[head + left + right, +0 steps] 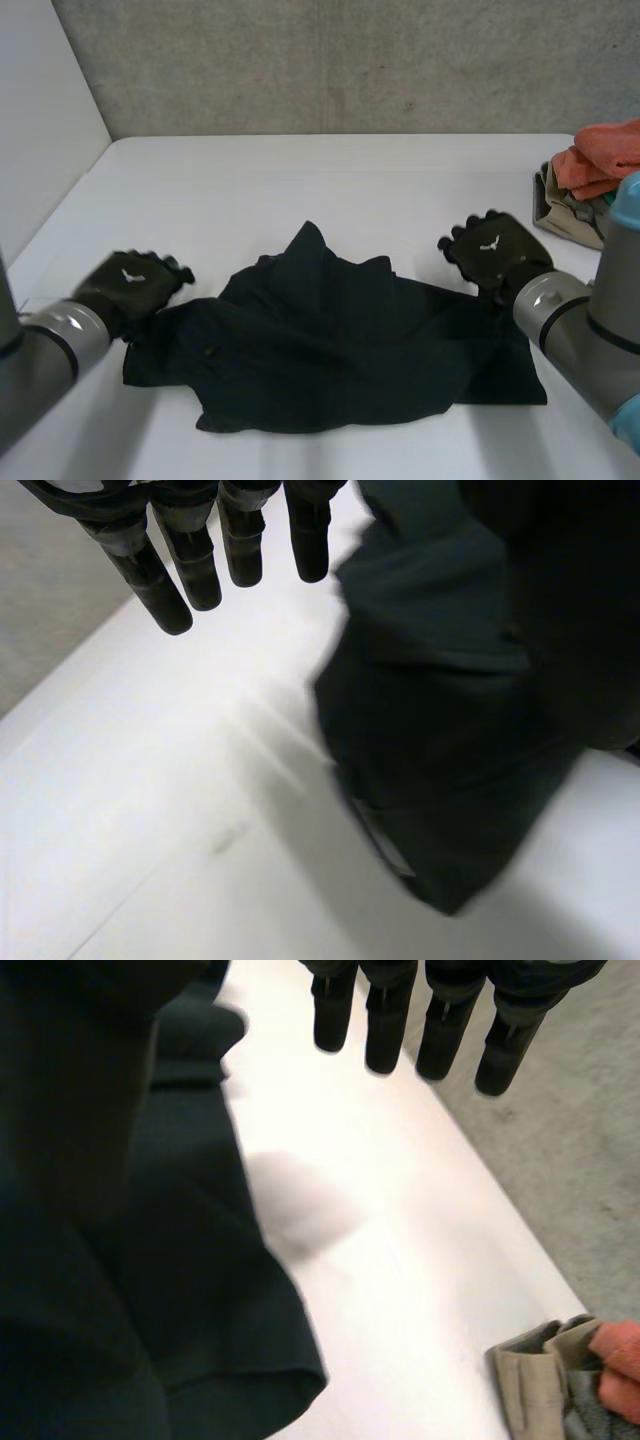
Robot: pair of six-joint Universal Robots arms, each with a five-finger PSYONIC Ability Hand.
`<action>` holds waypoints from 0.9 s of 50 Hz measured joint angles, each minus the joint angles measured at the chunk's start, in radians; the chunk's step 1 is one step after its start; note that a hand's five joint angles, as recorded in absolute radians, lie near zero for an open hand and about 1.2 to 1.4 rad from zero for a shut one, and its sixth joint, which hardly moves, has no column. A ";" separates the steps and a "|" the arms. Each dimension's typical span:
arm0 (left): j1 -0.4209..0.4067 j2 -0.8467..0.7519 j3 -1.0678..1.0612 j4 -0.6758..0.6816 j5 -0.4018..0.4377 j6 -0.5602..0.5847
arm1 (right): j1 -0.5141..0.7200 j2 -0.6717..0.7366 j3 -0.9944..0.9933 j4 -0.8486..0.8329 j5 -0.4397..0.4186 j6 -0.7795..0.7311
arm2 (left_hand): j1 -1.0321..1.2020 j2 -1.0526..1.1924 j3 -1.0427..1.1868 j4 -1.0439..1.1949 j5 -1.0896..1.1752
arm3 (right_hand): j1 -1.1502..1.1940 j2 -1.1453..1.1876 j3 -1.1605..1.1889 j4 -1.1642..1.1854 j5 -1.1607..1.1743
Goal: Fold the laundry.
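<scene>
- Head view: dark garment (330,350) crumpled on the worktop (300,180).
- My left hand (135,280) at its left edge, straight-fingered, empty.
- My right hand (492,255) at its right, likewise.

Left wrist view. Left robot hand (200,550): fingers straight, side by side, tips free in the air above the table (150,810), nothing between them. Dark garment (450,730) lies on the table beside the fingers, apart from the fingertips; no contact seen. Cloth is black to very dark green, rumpled, with soft folds running across it. Its edge nearest the fingers curves; at the far end from the hand it tapers to a rounded corner with a hem. Table surface white, bare under the fingertips. A grey surface (50,590) shows past the table edge.
</scene>
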 measured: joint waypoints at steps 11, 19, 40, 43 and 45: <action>0.159 -0.022 0.078 -0.058 0.120 -0.167 | -0.026 -0.018 -0.054 0.069 -0.042 0.073 | 0.005 0.004 0.003 0.008 0.003 | -0.045 -0.066 -0.069 -0.071 -0.043; 0.186 -0.188 0.148 -0.164 0.255 -0.227 | -0.033 0.017 -0.054 0.069 -0.048 0.064 | 0.129 0.118 0.117 0.134 0.109 | -0.045 -0.066 -0.069 -0.071 -0.043; 0.118 -0.333 0.443 -0.080 0.117 -0.314 | -0.038 -0.006 -0.008 0.007 -0.039 0.050 | 0.933 0.976 0.970 0.993 0.920 | -0.045 -0.066 -0.069 -0.072 -0.043; 0.092 -0.290 0.583 0.000 0.088 -0.333 | -0.040 -0.016 -0.024 0.003 -0.040 0.043 | 0.933 0.976 0.970 0.993 0.920 | -0.045 -0.066 -0.069 -0.071 -0.043; 0.072 -0.268 0.653 0.048 0.081 -0.346 | -0.041 -0.018 -0.036 0.001 -0.040 0.040 | 0.934 0.976 0.970 0.993 0.920 | -0.045 -0.066 -0.069 -0.072 -0.043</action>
